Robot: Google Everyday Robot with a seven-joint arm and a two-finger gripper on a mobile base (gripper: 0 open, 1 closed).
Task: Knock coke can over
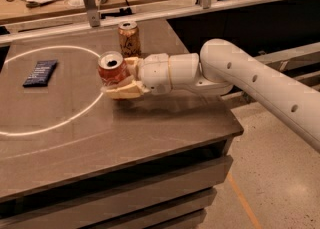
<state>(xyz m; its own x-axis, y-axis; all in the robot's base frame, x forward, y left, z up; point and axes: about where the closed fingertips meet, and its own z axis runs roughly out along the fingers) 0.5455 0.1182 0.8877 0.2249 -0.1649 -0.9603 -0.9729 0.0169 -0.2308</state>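
The coke can [110,71], red-orange with a silver top, sits near the middle of the grey table [150,138], on the right edge of a white circle marked on it. It leans so that its open top faces the camera. My gripper [118,77] reaches in from the right and is shut on the can. One cream finger [123,91] lies across the can's lower front, and the other is behind it. The white arm [240,75] stretches off to the right.
A tan can [129,38] stands upright just behind the gripper. A dark blue flat packet [40,72] lies at the left inside the white circle [75,115]. The table's right edge [235,125] drops to the floor. A rail and a cluttered bench run along the back.
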